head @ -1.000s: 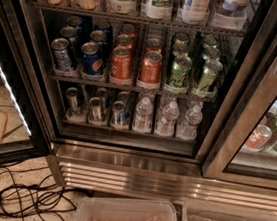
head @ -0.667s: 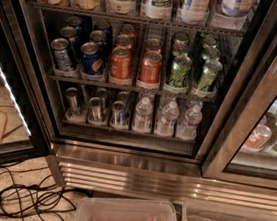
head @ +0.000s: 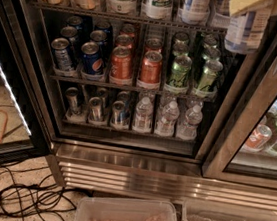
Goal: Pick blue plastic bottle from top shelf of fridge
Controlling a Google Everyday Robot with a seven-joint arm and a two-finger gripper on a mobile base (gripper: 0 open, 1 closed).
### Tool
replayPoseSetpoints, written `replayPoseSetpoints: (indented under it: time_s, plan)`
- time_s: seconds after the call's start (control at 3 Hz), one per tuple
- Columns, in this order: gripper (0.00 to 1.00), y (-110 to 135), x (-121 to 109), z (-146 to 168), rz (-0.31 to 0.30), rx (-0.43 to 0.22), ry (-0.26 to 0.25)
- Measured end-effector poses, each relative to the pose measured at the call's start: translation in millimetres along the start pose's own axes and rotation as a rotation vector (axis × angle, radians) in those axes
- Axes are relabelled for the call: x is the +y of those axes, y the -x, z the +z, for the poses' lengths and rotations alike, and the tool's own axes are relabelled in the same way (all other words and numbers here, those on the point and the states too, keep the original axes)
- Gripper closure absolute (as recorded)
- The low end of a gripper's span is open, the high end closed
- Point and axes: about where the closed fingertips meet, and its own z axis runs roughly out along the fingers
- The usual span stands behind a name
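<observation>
Gripper at upper right edge of view, fingers clamped on the top of the blue plastic bottle. Bottle hung before the fridge frame, its base lower than the top shelf rail. Soda cans stood on the rack below.

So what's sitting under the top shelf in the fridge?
Soda cans in rows: blue, orange, green. The front ones cover most of those behind. The pincer, top right, holds the blue plastic bottle in front of the door frame.
</observation>
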Motion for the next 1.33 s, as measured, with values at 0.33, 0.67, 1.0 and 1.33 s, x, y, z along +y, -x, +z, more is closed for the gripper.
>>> replayPoseSetpoints:
  time_s: [0.33,0.67,1.0,1.33]
  plan:
    - [1.0,-19.8,-1.6,-1.2,0.001,0.077,-0.007]
    - [1.0,-27.9,7.8,-2.5,0.017,0.101,0.036]
    - [1.0,-68.0,51.9,-24.5,0.059,0.198,0.149]
    - [1.0,-115.3,107.2,-48.0,0.075,0.332,0.299]
